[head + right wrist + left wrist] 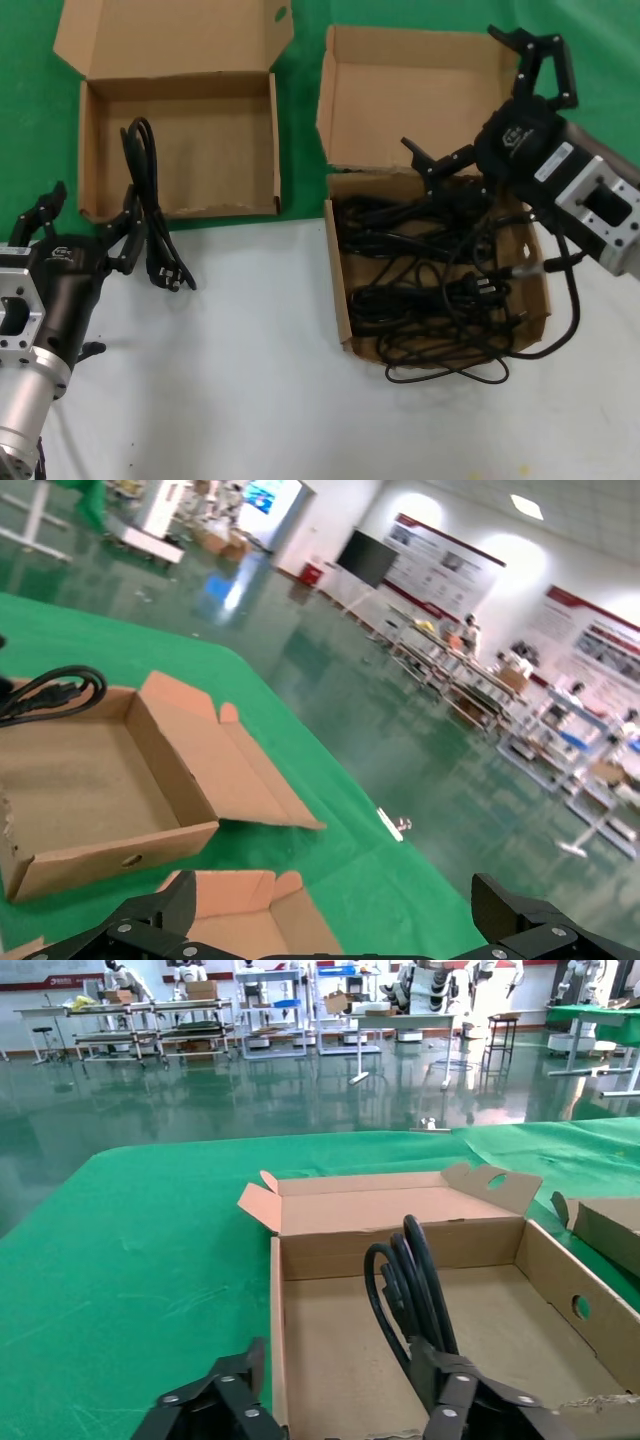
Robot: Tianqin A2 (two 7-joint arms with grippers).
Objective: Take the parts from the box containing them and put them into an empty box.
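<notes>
The wide shallow carton (180, 150) stands at the back left. One black cord bundle (150, 200) hangs on my left gripper's right finger above its ragged front edge, with its plugs above the white table. My left gripper (90, 205) is open at the carton's front left corner, with the carton's left wall between its fingers and the cord (410, 1280) on one finger; its own view shows it (340, 1390) still hanging there. The squarish deeper carton (345, 290) on the right holds several tangled cords (430, 290). My right gripper (450, 88) is open and empty above its back edge (335, 925).
One cord loop (450, 372) spills over the deep carton's front edge onto the white table (250, 380). My right arm's own cable (572, 300) hangs beside that carton's right wall. Both lids stand open at the back on green cloth (300, 60). The shallow carton also shows in the right wrist view (100, 770).
</notes>
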